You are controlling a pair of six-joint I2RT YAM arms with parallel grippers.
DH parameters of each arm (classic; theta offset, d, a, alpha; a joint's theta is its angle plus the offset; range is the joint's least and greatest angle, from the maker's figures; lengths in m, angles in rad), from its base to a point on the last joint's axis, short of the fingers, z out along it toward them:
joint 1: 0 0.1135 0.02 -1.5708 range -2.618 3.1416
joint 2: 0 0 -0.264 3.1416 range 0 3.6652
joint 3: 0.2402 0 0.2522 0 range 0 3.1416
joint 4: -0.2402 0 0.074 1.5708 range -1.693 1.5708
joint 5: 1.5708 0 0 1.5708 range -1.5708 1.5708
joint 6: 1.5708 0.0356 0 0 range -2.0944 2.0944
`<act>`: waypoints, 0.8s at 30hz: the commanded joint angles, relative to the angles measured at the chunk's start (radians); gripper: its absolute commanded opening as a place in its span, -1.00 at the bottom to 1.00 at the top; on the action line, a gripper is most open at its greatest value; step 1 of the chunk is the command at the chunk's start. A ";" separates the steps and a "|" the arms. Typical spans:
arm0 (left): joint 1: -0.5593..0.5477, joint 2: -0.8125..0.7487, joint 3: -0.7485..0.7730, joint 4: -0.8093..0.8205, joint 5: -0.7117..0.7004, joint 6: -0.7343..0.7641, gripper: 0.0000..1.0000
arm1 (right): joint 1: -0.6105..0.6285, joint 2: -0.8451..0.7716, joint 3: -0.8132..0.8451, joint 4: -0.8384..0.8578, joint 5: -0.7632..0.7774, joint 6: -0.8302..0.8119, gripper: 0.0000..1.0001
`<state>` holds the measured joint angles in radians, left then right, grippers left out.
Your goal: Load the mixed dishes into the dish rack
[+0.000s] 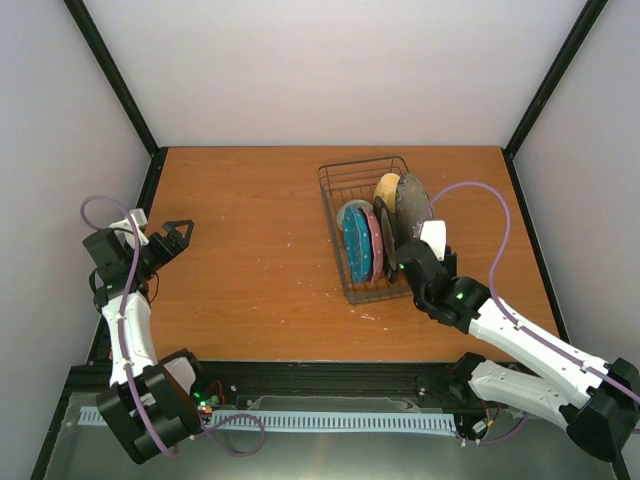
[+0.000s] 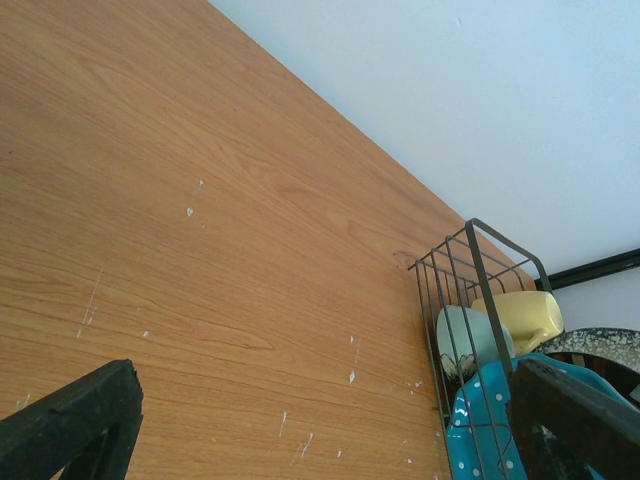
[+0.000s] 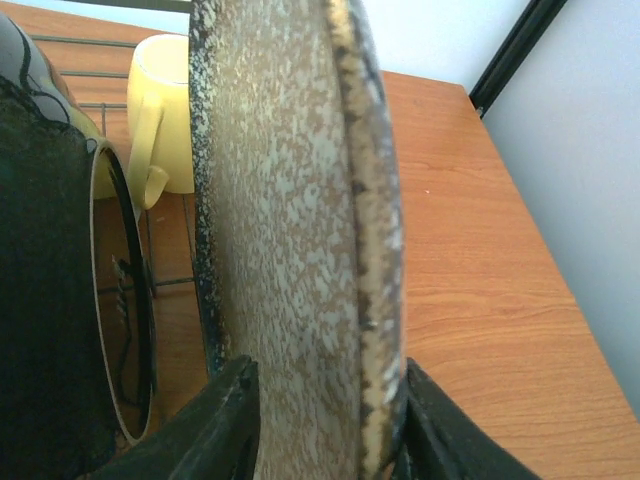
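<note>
The dish rack (image 1: pixel 352 186) stands at the table's back right. In it, on edge, are the blue dotted plate (image 1: pixel 355 245), the pink-red dotted plate (image 1: pixel 374 240) and a dark dish (image 1: pixel 386 236). The yellow mug (image 1: pixel 386 188) lies at the far end. My right gripper (image 1: pixel 408 262) is opening on the lower rim of the grey speckled plate (image 1: pixel 410 208), which stands upright at the rack's right side. In the right wrist view its fingers (image 3: pixel 225 420) straddle that plate (image 3: pixel 290 200). The pale green bowl (image 2: pixel 470 340) shows through the rack wires. My left gripper (image 1: pixel 178 236) is open and empty at the far left.
Black frame posts (image 1: pixel 120 85) and white walls close in the table on three sides. Bare wooden tabletop (image 1: pixel 250 250) lies between my left gripper and the rack. The table's right edge (image 1: pixel 530 230) runs well clear of the rack.
</note>
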<state>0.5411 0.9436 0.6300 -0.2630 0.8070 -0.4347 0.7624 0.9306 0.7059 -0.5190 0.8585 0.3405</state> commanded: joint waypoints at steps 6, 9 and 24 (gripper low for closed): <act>-0.001 0.007 0.014 0.004 -0.007 0.017 0.99 | 0.009 -0.008 0.065 0.045 0.036 -0.015 0.24; -0.001 0.008 0.019 0.005 -0.008 0.016 0.99 | 0.009 -0.030 0.084 0.051 0.058 -0.032 0.31; -0.007 -0.011 0.020 0.052 0.039 -0.024 1.00 | 0.009 -0.213 0.178 0.163 0.033 -0.207 0.55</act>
<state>0.5411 0.9596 0.6300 -0.2596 0.8097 -0.4366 0.7635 0.7727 0.8650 -0.4225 0.9501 0.1940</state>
